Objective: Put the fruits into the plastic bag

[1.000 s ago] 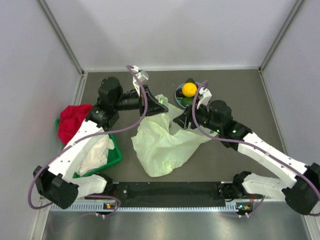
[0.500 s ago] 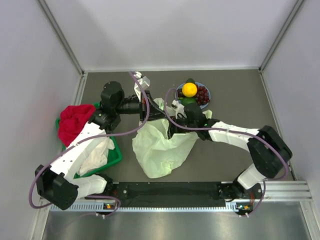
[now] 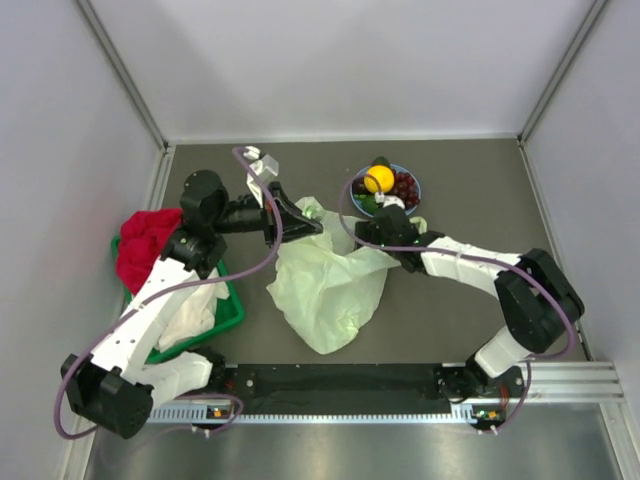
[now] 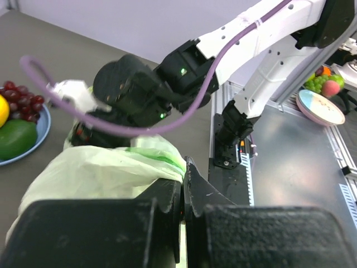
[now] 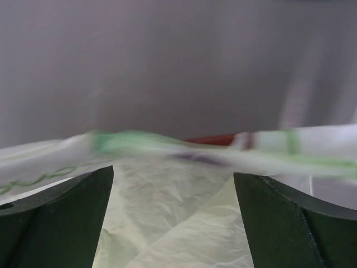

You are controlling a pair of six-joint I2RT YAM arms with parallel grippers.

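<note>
The pale yellow-green plastic bag (image 3: 330,285) hangs from my left gripper over mid-table. My left gripper (image 3: 300,220) is shut on the bag's upper edge; the left wrist view shows the jaws (image 4: 183,190) pinched on the bag's plastic (image 4: 100,173). My right gripper (image 3: 364,234) is at the bag's right upper edge, open wide, with the bag (image 5: 173,223) between its fingers, not gripped. The orange citrus (image 3: 378,180), grapes (image 3: 404,186), green avocado-like fruit (image 3: 369,203) and small dark fruit (image 3: 381,162) sit on the blue plate (image 3: 414,196) behind the right wrist.
A green basket (image 3: 228,312) at the left holds a red cloth (image 3: 145,240) and white cloths (image 3: 195,310). Grey walls enclose the table on three sides. The left wrist view shows a pink plate (image 4: 318,106) with fruits beyond the rail.
My left gripper has moved left with the bag's edge, stretching the bag's top. My right arm moved down toward the table.
</note>
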